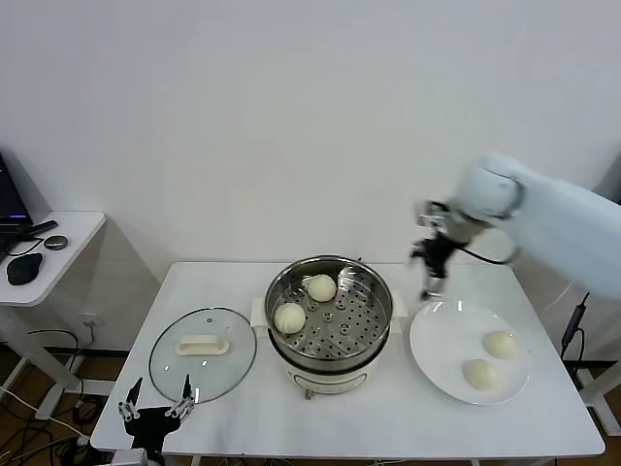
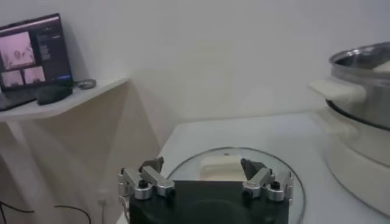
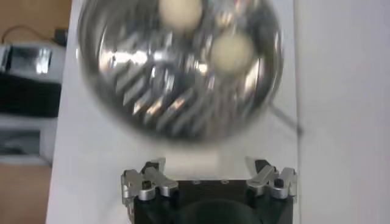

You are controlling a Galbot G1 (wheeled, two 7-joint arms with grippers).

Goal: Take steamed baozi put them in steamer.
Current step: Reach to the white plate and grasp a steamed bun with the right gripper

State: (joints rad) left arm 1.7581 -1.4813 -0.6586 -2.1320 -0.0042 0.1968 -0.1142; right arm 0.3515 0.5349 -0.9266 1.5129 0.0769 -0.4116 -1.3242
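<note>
The steamer (image 1: 347,328) stands mid-table, and two steamed baozi (image 1: 322,287) (image 1: 289,317) lie on its perforated tray. Two more baozi (image 1: 501,344) (image 1: 479,374) rest on the white plate (image 1: 439,340) to its right. My right gripper (image 1: 428,287) hangs open and empty above the gap between steamer and plate, near the plate's far rim. In the right wrist view the gripper (image 3: 210,167) looks down on the blurred steamer (image 3: 152,91) and its two baozi (image 3: 180,11) (image 3: 231,52). My left gripper (image 1: 155,403) is parked open at the table's front left corner.
A round glass lid (image 1: 202,351) with a white handle lies flat left of the steamer, just ahead of the left gripper (image 2: 204,165). A side table (image 1: 58,243) with a mouse and a laptop stands at the far left. The white wall is close behind.
</note>
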